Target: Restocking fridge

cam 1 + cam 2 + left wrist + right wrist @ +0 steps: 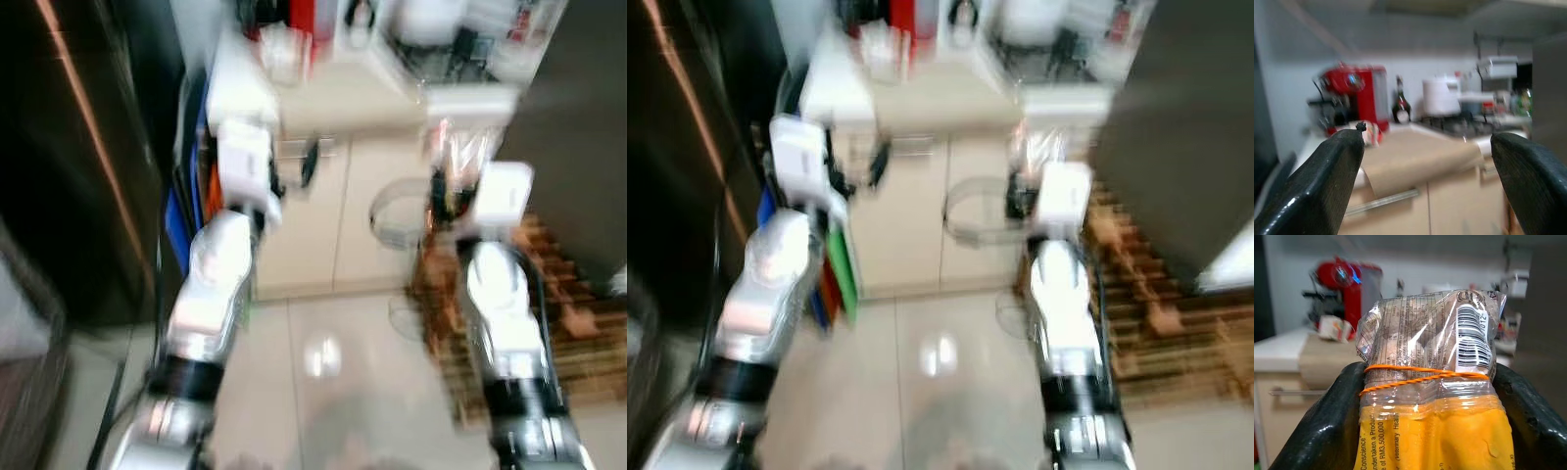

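My right gripper (1430,374) is shut on a clear plastic food bag (1432,347) with a yellow lower part, a barcode and an orange rubber band. In the blurred eye views this bag (456,147) is held up in front of the beige cabinets by the right gripper (449,174). My left gripper (1427,139) is open with nothing between its fingers, raised at counter height (299,168). A tall dark front (78,196) stands close on my left, and another dark panel (578,127) stands on my right.
A beige counter (338,103) with cabinet doors below lies straight ahead. On it stand a red coffee machine (1352,93), a dark bottle (1399,105) and a white pot (1441,95). A wooden slatted rack stands on the glossy tile floor (323,362) at right.
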Tool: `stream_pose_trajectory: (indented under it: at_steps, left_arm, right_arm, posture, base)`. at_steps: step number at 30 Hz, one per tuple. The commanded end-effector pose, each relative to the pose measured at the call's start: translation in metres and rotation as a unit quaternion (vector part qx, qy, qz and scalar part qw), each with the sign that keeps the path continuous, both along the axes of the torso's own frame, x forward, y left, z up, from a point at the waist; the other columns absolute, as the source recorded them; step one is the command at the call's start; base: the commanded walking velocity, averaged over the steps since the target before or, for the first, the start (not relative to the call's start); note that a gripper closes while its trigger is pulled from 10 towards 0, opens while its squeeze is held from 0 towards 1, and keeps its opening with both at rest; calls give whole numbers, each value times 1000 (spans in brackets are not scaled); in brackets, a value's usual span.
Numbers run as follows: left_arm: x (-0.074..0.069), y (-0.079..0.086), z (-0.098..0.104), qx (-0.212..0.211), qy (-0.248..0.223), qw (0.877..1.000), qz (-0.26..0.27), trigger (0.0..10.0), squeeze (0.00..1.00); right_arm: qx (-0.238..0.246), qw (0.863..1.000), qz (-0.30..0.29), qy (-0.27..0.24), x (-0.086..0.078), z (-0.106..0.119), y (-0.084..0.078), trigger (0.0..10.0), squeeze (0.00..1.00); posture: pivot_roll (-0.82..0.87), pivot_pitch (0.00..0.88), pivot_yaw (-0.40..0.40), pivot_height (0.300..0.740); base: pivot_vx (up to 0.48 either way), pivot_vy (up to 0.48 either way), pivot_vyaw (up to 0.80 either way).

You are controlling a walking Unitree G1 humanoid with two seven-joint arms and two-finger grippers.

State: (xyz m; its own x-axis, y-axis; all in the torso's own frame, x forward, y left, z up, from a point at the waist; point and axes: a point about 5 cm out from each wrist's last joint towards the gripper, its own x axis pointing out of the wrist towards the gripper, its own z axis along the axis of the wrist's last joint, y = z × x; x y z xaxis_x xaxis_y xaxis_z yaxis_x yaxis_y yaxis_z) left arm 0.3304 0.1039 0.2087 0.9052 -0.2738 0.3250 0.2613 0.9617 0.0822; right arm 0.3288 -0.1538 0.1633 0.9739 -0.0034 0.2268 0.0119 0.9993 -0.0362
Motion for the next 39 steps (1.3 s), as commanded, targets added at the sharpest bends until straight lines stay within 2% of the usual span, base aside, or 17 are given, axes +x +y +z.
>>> stream_pose_trajectory:
  at_steps: [1, 7, 17, 22, 24, 29, 32, 36, 39]
  left_arm:
    - [2, -6, 4, -4, -8, 1000, -7, 10000, 0]
    - [1, -15, 3, -12, -11, 1000, -21, 10000, 0]
    - [1, -16, 4, -11, -18, 999, -25, 10000, 0]
    - [-3, -16, 7, -25, -29, 998, -43, 10000, 0]
    - [-5, -15, 7, -47, -34, 997, -52, 10000, 0]
    - [-2, -16, 6, -25, -27, 998, -47, 10000, 0]
    - [-2, -17, 9, -46, -31, 997, -50, 10000, 0]
    - [-3, -17, 8, -40, -31, 997, -53, 10000, 0]
    - [1, -14, 7, -62, -16, 997, -33, 10000, 0]
  right_arm:
    - [-5, 1000, 1, -18, 3, 11, -2, 0, 0]
    - [-14, 1000, 2, -14, 1, 9, -7, 0, 0]
    - [-14, 1000, 8, -13, 3, 9, -4, 0, 0]
    - [-12, 1000, 10, -14, 3, 9, -3, 0, 0]
    - [-12, 1000, 9, -13, 2, 9, -4, 0, 0]
    - [-10, 1000, 7, -13, 3, 8, -4, 0, 0]
    - [-9, 1000, 8, -14, 3, 9, -3, 0, 0]
    - [-10, 1000, 11, -12, 4, 9, -3, 0, 0]
    - [-11, 1000, 13, -10, 4, 8, -3, 0, 0]
  posture:
    - [-73, 0, 21, 740]
    - [-95, 0, 12, 740]
    - [-88, 0, 16, 740]
    - [-90, 0, 26, 740]
    - [-92, 0, 30, 740]
    - [-92, 0, 32, 740]
    - [-91, 0, 30, 740]
    - [-90, 0, 27, 740]
    - [-90, 0, 17, 740]
  base:
    - [337, -337, 0]
    - [336, -339, 0]
    - [337, -338, 0]
    - [331, -343, 0]
    - [300, -371, 0]
    - [0, 0, 0]
    - [0, 0, 0]
    - [0, 0, 0]
    - [0, 0, 0]
